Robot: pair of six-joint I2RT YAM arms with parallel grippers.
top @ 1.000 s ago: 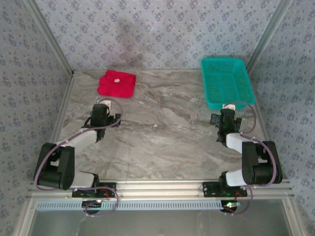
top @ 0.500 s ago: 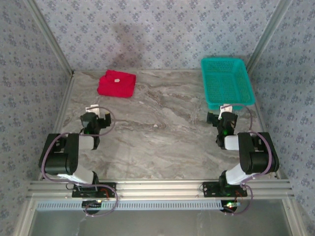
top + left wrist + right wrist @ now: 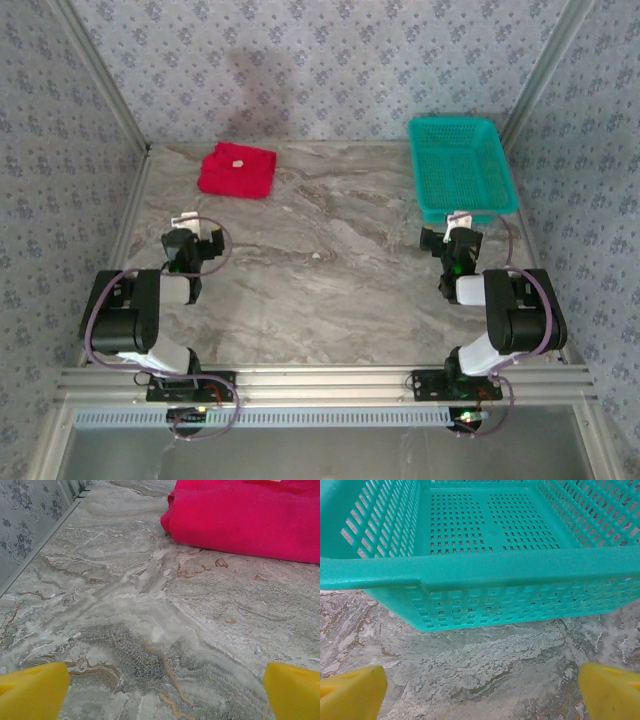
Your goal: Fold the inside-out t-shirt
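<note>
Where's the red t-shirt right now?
Top view: the red t-shirt lies as a compact square at the far-left corner of the table, beyond the open left gripper, apart from it; the teal mesh basket sits far right.

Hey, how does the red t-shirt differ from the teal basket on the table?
The t-shirt is bright red soft cloth lying flat in a compact folded square; the basket is rigid teal mesh with raised walls. The t-shirt sits at the far left, the basket at the far right. The basket covers more of the table than the t-shirt does. Both rest on the marble top near the back wall.
</note>
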